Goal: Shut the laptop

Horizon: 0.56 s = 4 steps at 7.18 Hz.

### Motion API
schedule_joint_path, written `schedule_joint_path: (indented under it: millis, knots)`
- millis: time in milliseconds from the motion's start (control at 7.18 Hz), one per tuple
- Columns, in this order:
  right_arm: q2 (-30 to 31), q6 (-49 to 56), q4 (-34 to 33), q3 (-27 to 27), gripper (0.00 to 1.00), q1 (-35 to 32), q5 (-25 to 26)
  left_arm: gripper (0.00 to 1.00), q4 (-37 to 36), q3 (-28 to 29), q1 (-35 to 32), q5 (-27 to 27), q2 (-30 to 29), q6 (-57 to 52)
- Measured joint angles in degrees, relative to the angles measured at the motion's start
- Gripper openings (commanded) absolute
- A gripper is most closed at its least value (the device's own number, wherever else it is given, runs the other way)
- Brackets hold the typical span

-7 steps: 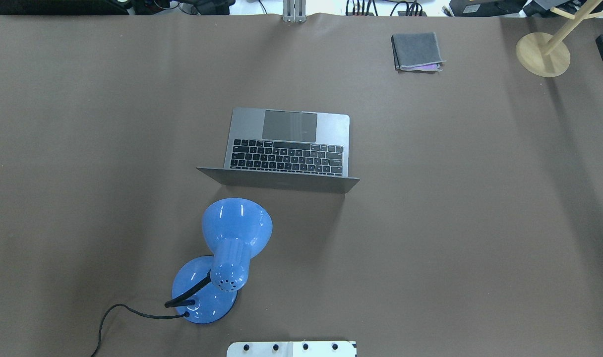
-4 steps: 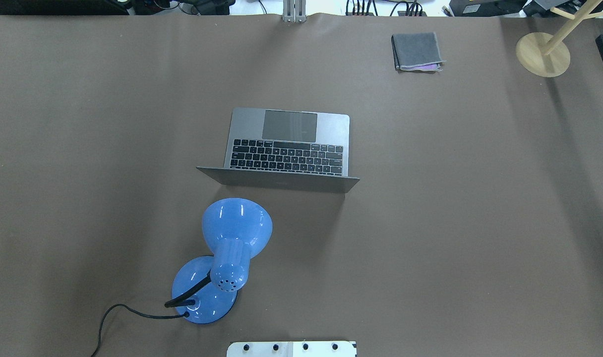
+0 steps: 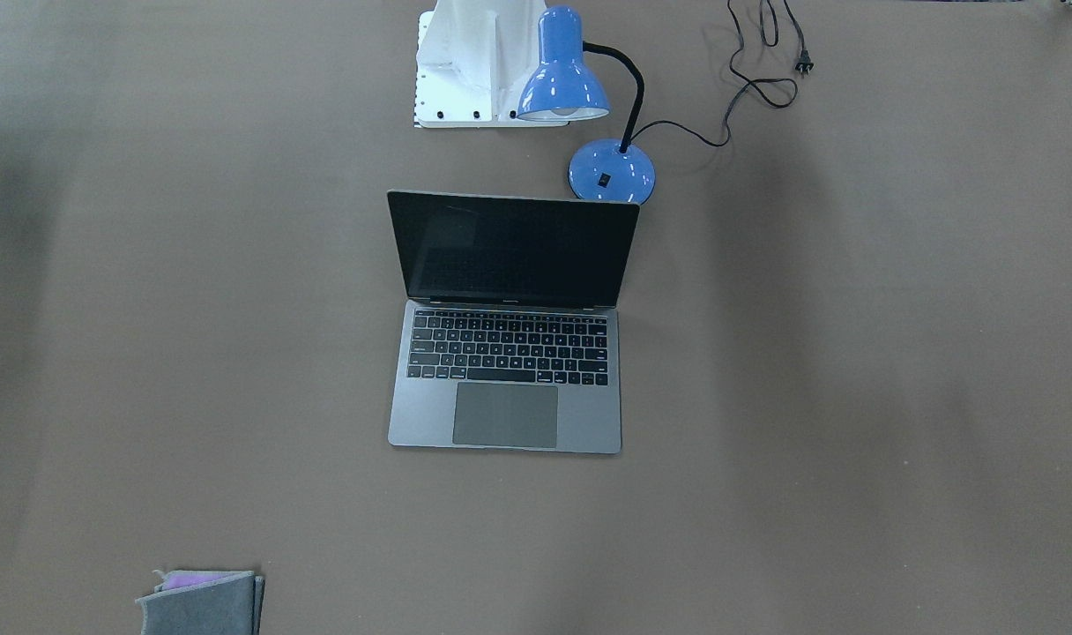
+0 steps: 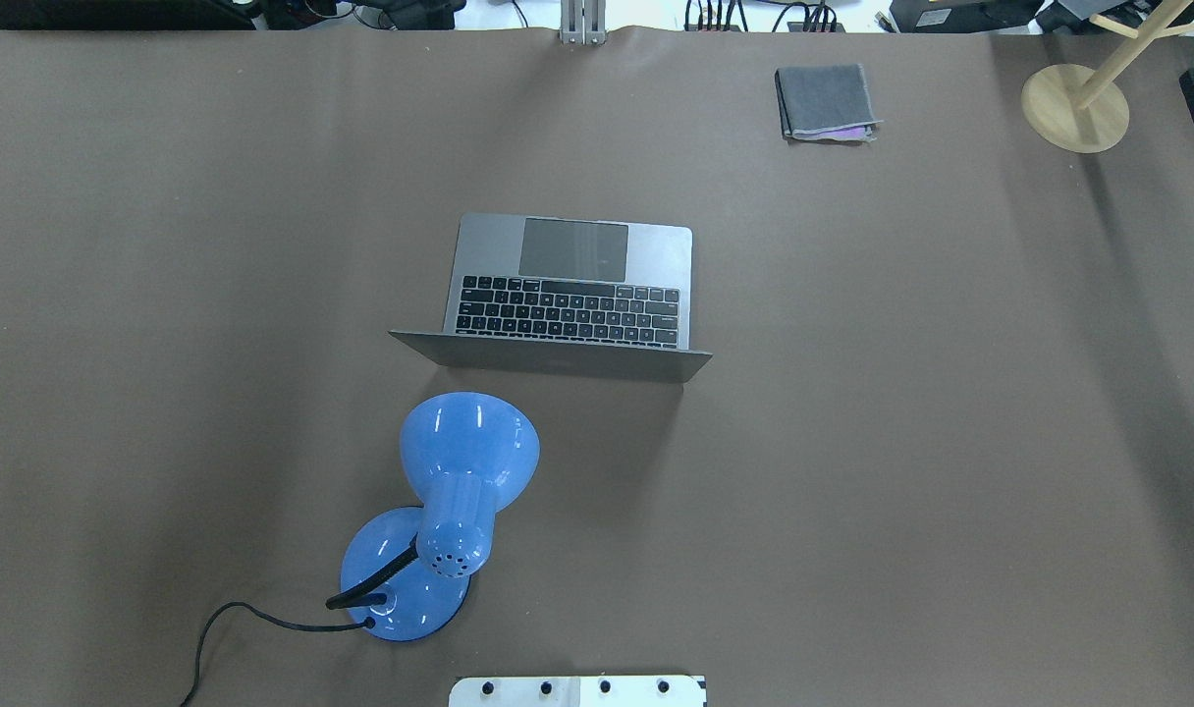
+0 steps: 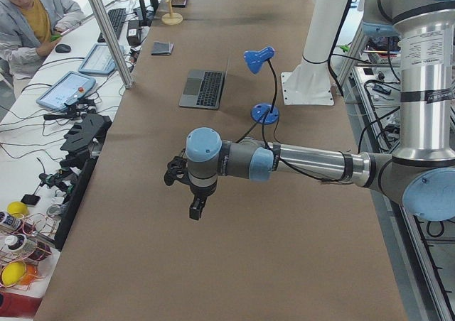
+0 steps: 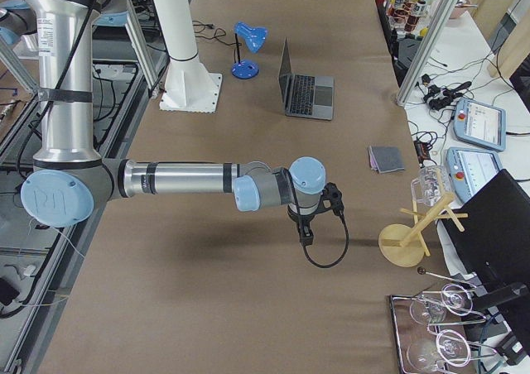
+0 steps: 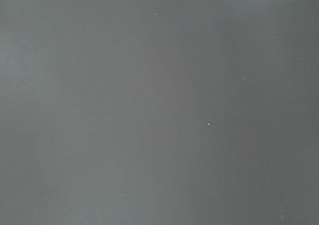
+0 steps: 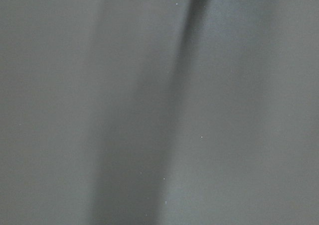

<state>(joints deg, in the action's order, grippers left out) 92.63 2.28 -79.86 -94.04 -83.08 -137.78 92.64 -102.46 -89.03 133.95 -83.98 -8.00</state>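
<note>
The space-grey laptop (image 4: 569, 285) stands open in the middle of the table, its lid upright and its dark screen (image 3: 513, 249) facing away from the robot. It also shows in the exterior left view (image 5: 205, 88) and the exterior right view (image 6: 306, 93). My left gripper (image 5: 197, 209) hangs over bare table far from the laptop at the table's left end. My right gripper (image 6: 305, 232) hangs over bare table at the right end. Both show only in the side views, so I cannot tell whether they are open or shut. The wrist views show only table surface.
A blue desk lamp (image 4: 440, 511) stands just behind the laptop lid on the robot's side, its cord (image 4: 224, 628) trailing left. A folded grey cloth lies at the far right. A wooden stand (image 4: 1076, 106) is at the far right corner. The white robot base (image 3: 479, 62) is behind the lamp.
</note>
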Motion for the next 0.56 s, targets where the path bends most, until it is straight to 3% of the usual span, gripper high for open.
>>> schedule_joint_path:
  millis: [278, 418, 557]
  knots:
    - [-0.08, -4.12, 0.74, -0.73, 0.99, 0.88, -1.02, 0.92, 0.68, -0.27, 0.13, 0.02, -0.34, 3.08]
    - [-0.01, -8.88, 2.69, -1.84, 0.78, 2.21, -1.54, 0.64, 2.69, -0.49, 0.64, 0.91, -0.51, 6.71]
    - [0.16, -15.56, 6.29, -3.48, 0.33, 4.34, -1.83, 0.19, 6.25, -0.97, 2.26, 3.14, -0.67, 12.40]
